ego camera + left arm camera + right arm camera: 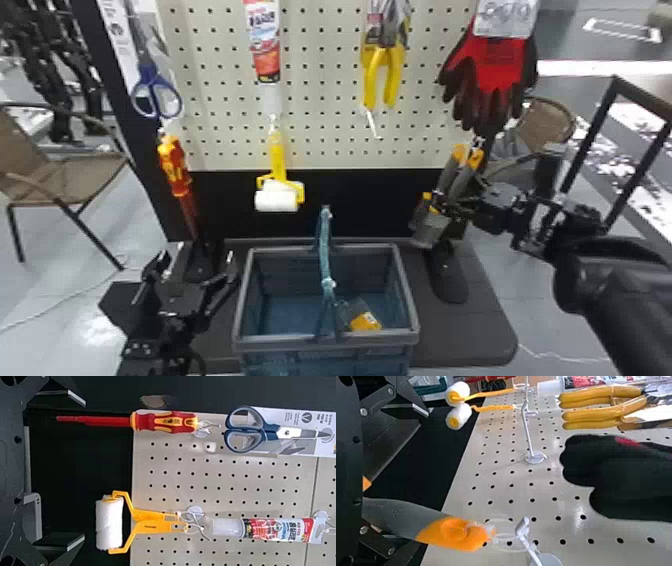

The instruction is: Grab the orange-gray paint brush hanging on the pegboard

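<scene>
Head view, read from left to right. At the left, the blue-handled scissors hang high, with the red-and-yellow screwdriver below them. At the lower left of the frame is my left gripper, its fingers apart, just beside the basket and well apart from the brush. The yellow-framed roller hangs left of centre, below the tube. The basket stands at lower centre with a packet inside, orange in part. The yellow pliers hang at upper right of centre.

Right of centre, below the red-and-black gloves, is the orange-gray paint brush. It hangs with its orange handle end up and its head down, at a slant. My right gripper comes in from the right edge and lies at the brush, below the orange end.

Right wrist view: the brush's gray handle enters at the lower left of the frame, within the span between my fingers, which stand apart. It lies nearer the finger at the frame's lower left. The orange end is tied by a clear loop to a white hook at lower centre. Whether either finger touches the brush, I cannot tell.
</scene>
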{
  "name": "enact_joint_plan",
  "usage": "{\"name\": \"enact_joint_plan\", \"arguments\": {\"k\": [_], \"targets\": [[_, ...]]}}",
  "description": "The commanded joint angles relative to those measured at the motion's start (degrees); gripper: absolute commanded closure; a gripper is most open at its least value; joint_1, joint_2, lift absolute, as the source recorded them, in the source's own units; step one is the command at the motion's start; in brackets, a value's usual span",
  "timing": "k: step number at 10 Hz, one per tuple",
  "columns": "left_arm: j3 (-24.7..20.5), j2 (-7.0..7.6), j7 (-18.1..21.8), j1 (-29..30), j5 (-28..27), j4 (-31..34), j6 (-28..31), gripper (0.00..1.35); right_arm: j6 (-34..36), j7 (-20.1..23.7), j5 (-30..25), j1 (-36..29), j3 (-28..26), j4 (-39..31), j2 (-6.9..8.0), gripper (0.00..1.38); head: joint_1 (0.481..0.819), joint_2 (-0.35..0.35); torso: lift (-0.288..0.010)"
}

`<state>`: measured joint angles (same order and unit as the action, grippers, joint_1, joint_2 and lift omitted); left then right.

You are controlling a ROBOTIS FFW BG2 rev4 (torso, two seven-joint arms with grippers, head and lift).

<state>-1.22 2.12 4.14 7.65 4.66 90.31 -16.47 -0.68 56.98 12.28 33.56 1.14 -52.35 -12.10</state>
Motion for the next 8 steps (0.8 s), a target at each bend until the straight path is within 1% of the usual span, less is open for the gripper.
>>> {"name": "enact_joint_plan", "arguments": {"k": [1, 2, 3, 5, 8], "targets": [[0.08, 0.08, 0.08, 0.09, 0.00, -0.22, -0.05, 0.12, 0.60, -0.03, 0.11, 0.10, 0.53, 0.31, 0.14, 0.31, 0.549, 0.000, -0.100], [0.08, -0.01, 0.08, 0.09, 0.09, -0.31, 0.04, 0.12, 1.83, -0.03, 0.90, 0.10, 0.53, 0.75, 0.23, 0.74, 0.549, 0.000, -0.100], [-0.01, 0.08, 0.08, 0.09, 0.18, -0.39, 0.04, 0.12, 2.18, -0.73, 1.96, -0.07, 0.62, 1.19, 0.32, 1.31, 0.549, 0.000, -0.100], [0.08, 0.26, 0.08, 0.17, 0.27, -0.39, 0.04, 0.12, 1.74, -0.73, 1.96, -0.07, 0.62, 1.90, 0.23, 1.28, 0.549, 0.000, -0.100], [-0.10, 0.26, 0.08, 0.26, 0.35, -0.39, -0.05, 0.12, 1.03, -0.73, 1.87, -0.16, 0.53, 2.34, -0.12, 1.28, 0.549, 0.000, -0.100]]}}
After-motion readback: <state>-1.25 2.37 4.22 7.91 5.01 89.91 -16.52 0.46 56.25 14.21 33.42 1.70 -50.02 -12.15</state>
